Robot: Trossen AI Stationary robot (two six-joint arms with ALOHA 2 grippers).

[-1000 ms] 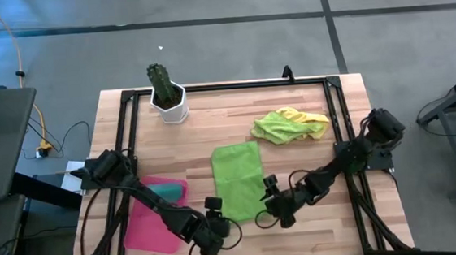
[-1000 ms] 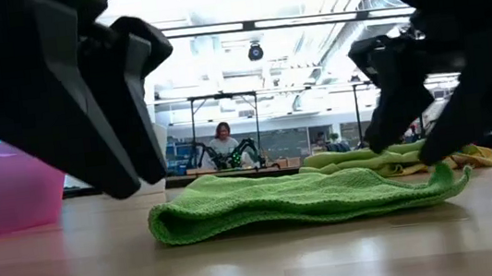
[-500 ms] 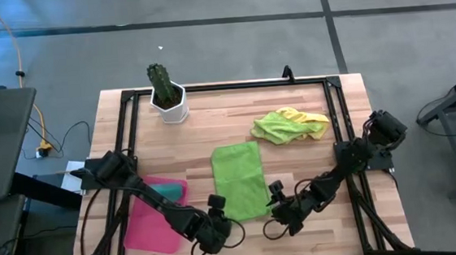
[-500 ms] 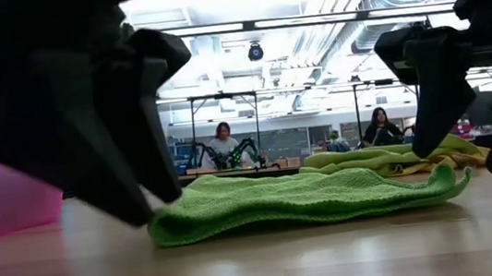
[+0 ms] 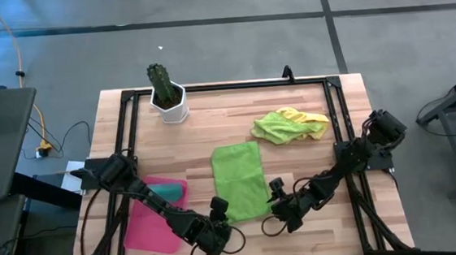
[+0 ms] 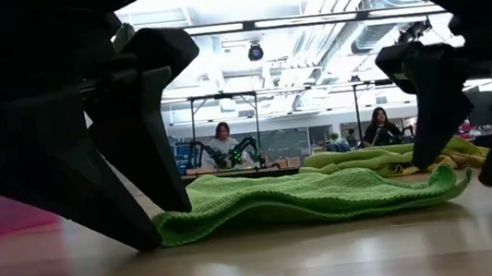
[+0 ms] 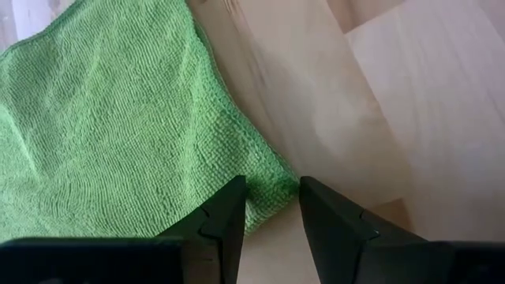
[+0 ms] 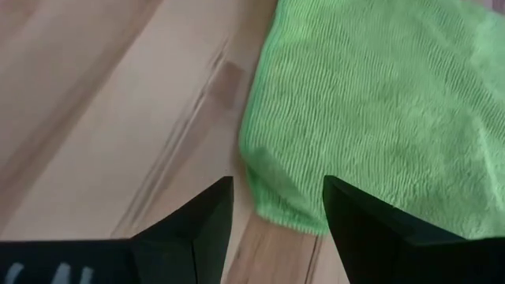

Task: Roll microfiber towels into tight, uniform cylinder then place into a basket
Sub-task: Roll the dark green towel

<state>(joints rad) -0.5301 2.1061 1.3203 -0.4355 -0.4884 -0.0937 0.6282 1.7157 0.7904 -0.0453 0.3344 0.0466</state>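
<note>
With green towel (image 5: 239, 180) flat at table centre, left gripper (image 7: 270, 207) straddles its near-left corner, jaws spread; right gripper (image 8: 278, 207) at near-right corner (fingers apart, nothing pinched). Basket (image 5: 145, 228) left.

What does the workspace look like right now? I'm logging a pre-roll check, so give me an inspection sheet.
Surface: wooden table, black frame around it.
Job's things: green towel spread flat; lime and yellow towels heaped; teal towel in pink basket.
Clutter: potted cactus at a far corner.
End effectors: left end effector open, straddling the green towel's near corner; right end effector open over the other near corner.
Cables: yellow cable on the floor.
Surroundings: people seated in the room behind.
</note>
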